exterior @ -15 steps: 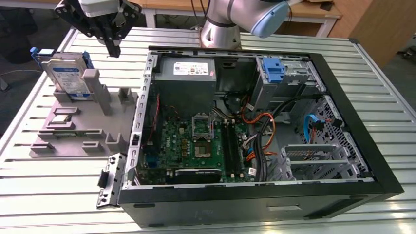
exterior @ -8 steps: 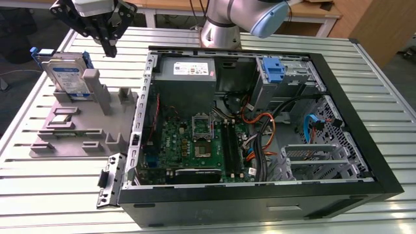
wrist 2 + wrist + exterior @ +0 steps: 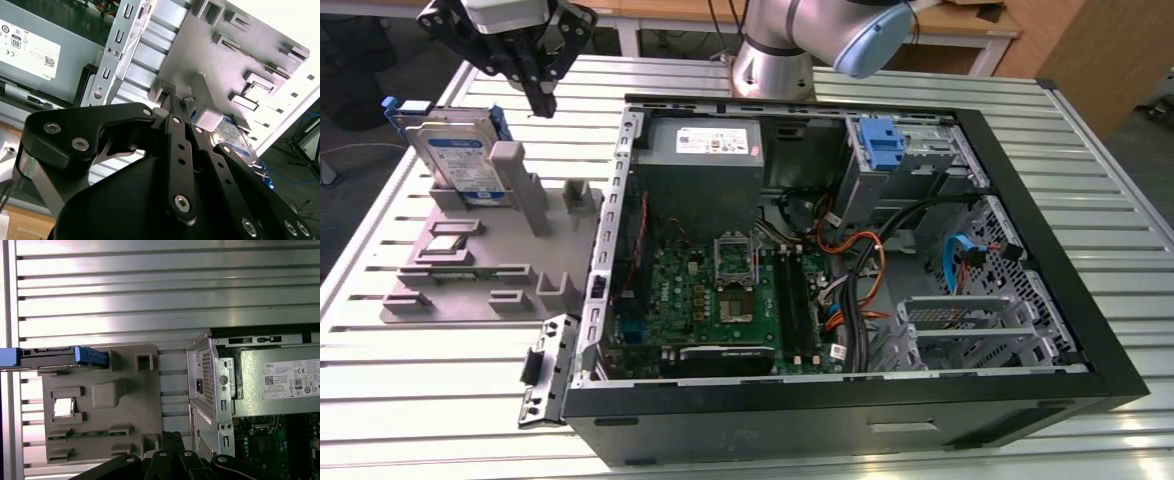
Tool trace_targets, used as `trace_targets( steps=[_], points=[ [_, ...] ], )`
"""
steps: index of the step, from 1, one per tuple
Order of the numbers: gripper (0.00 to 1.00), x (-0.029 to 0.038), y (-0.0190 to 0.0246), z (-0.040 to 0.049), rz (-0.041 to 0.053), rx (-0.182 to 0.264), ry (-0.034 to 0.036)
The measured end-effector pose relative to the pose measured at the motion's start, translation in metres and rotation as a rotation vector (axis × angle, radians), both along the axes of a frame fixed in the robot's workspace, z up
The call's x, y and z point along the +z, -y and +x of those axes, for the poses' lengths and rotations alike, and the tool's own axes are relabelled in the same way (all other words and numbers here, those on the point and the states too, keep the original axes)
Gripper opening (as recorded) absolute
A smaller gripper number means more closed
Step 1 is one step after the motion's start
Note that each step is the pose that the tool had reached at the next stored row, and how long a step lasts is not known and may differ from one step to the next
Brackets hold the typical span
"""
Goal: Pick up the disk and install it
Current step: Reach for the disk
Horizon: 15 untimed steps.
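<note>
The disk [image 3: 459, 158] is a silver drive with a white-and-blue label and a blue frame. It stands upright on its edge in a slot of the grey fixture [image 3: 467, 275], at the exterior view's left. My gripper [image 3: 540, 103] hangs above the fixture, a little to the right of the disk and apart from it. Its black fingers are shut with nothing between them. In the first wrist view the disk [image 3: 50, 356] shows edge-on, and my fingertips [image 3: 172, 436] sit over the fixture's [image 3: 135, 390] edge. In the second wrist view the disk [image 3: 236, 139] lies just past my gripper [image 3: 181, 102].
An open computer case [image 3: 1107, 330] lies right of the fixture, with a grey power-supply box [image 3: 704, 142], a motherboard [image 3: 720, 300], cables, a blue latch piece [image 3: 882, 143] and a metal drive cage [image 3: 961, 320]. The fixture also holds a chip [image 3: 447, 243] and a memory stick [image 3: 460, 273]. All rests on a slatted metal table [image 3: 440, 400].
</note>
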<state>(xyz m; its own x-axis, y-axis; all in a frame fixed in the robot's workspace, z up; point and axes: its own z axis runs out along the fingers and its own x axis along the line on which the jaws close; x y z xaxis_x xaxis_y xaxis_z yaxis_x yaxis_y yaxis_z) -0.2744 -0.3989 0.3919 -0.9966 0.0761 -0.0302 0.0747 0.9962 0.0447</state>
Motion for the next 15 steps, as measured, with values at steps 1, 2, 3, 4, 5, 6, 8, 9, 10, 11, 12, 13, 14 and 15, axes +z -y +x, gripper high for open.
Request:
trace_targets(
  steps=[1,2,3,4,5,6,8,9,10,11,12,13,14,15],
  points=[
    [0.10,0.0000,0.0000,-0.0004,0.0000,0.000,0.0000],
    [0.10,0.0000,0.0000,-0.0008,0.0000,0.000,0.0001],
    [0.10,0.0000,0.0000,-0.0014,0.0000,0.000,0.0001],
    [0.10,0.0000,0.0000,-0.0022,0.0000,0.000,0.0000],
    [0.10,0.0000,0.0000,-0.0032,0.0000,0.000,0.0000],
    [0.10,-0.0001,0.0000,-0.0044,0.0000,0.000,0.0001],
    [0.10,-0.0002,0.0000,-0.0071,0.0001,0.000,0.0002],
    [0.10,-0.0002,0.0000,-0.0083,0.0000,0.000,0.0002],
    [0.10,-0.0002,0.0000,-0.0093,0.0000,0.000,0.0002],
    [0.10,-0.0002,0.0000,-0.0104,0.0000,0.000,0.0002],
    [0.10,-0.0002,0.0000,-0.0116,0.0000,0.000,0.0002],
    [0.10,-0.0003,0.0000,-0.0131,0.0001,0.000,0.0003],
    [0.10,-0.0003,0.0000,-0.0145,0.0000,0.000,0.0002],
    [0.10,-0.0003,0.0000,-0.0156,0.0000,0.000,0.0003]
  ],
)
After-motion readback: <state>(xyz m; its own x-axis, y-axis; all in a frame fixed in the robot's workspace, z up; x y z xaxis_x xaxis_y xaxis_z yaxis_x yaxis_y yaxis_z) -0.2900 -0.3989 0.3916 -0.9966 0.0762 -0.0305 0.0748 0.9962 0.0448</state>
